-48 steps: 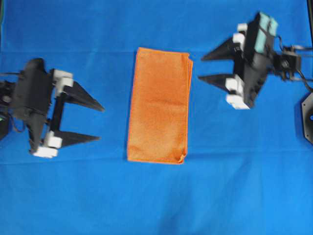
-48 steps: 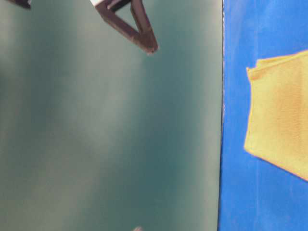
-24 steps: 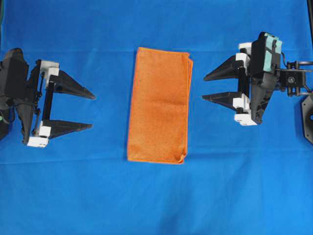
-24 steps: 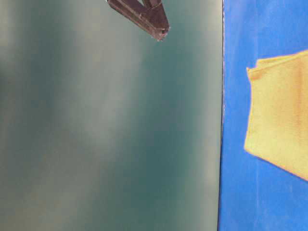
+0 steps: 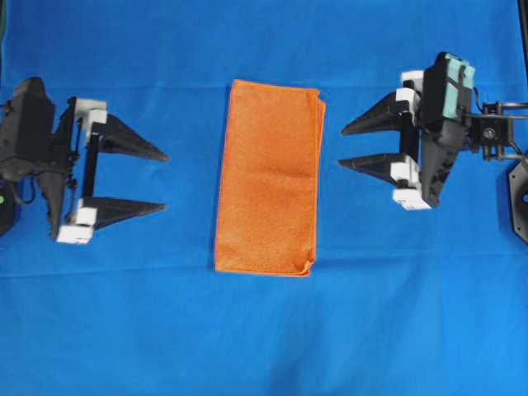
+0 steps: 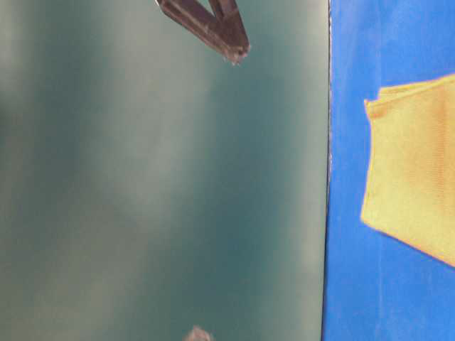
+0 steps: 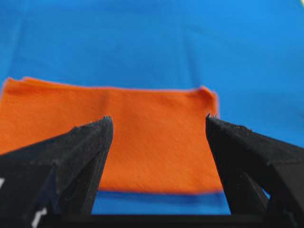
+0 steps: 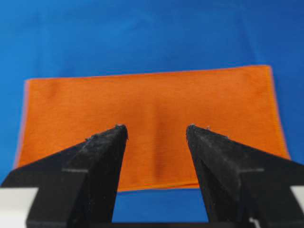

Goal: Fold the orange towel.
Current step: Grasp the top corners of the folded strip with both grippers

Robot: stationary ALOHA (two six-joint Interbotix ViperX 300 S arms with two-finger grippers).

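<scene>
Left gripper (image 5: pixel 165 180) has edged toward the towel (image 5: pixel 268 177) — fingers wide apart, empty; right gripper (image 5: pixel 342 147) also shifted, fingers spread, holding nothing.

I find no legible text, label, brand, number or sign in any of the four views from my station. The orange towel (image 5: pixel 269 179) carries no visible tag or print. The blue cloth (image 5: pixel 264 330) under it is plain. The left gripper (image 5: pixel 165 180) and right gripper (image 5: pixel 341 145) show only unmarked black and white parts; a pale green patch on the right one bears no readable marking.
</scene>
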